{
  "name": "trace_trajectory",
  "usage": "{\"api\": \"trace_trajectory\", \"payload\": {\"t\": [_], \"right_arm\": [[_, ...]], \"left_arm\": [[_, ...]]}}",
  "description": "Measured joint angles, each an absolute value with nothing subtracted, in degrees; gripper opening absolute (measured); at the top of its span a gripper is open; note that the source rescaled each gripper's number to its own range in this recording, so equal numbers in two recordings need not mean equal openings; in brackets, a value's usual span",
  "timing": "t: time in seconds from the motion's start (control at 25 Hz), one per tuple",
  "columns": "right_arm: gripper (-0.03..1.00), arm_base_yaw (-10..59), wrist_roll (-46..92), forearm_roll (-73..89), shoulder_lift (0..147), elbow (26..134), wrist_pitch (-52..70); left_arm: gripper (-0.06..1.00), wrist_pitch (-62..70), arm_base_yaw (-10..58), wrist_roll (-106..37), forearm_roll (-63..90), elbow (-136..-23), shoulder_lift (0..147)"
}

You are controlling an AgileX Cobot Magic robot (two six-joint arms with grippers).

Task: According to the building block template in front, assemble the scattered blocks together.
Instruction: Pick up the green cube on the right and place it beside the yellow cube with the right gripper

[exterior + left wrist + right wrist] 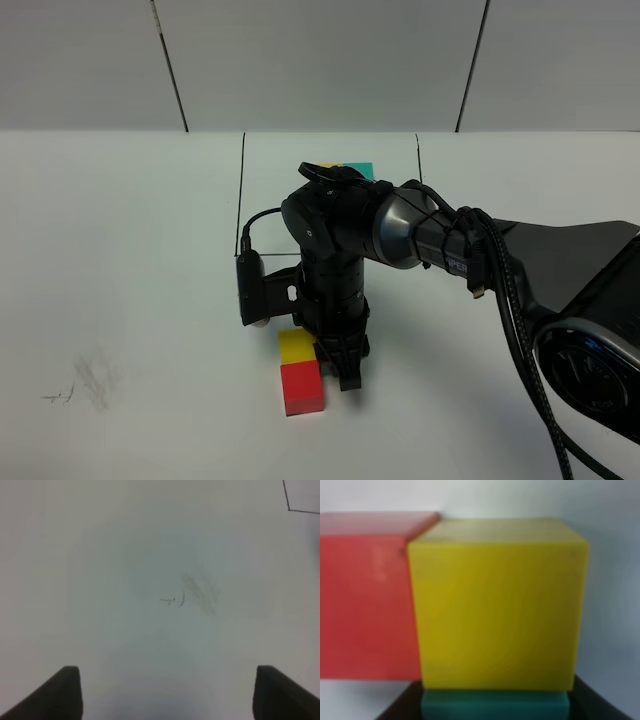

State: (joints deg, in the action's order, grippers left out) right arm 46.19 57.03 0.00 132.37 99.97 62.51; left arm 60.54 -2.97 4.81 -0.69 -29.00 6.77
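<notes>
The yellow cube [297, 346] and the red cube [303, 389] lie joined on the table, the yellow one behind the red one. My right gripper [345, 368] points down just right of them. In the right wrist view it is shut on the teal cube [495, 705], which sits against the yellow cube [497, 605], with the red cube [367, 595] beside that. The teal cube is mostly hidden in the exterior view. The template [357, 170] is mostly hidden behind the right arm; only its teal and yellow parts show. My left gripper [165, 700] is open over bare table.
A black rectangle outline [243, 190] is drawn round the template area at the back middle. A pencil smudge [88, 385] marks the table at front left and also shows in the left wrist view [197, 592]. The right arm's base [590, 330] fills the right side.
</notes>
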Motion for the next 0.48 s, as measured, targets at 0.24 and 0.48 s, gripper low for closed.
{"api": "trace_trajectory", "payload": {"t": [0.24,0.48], "right_arm": [[0.5,46.2,54.4,0.0,132.8,100.3,62.4],[0.5,46.2,51.7,0.0,133.0,100.5,62.4]], "left_arm": [[1.0,60.5,-3.0,4.8,-0.7,-29.0,6.8],[1.0,60.5,-3.0,4.8,-0.7,-29.0,6.8]]}}
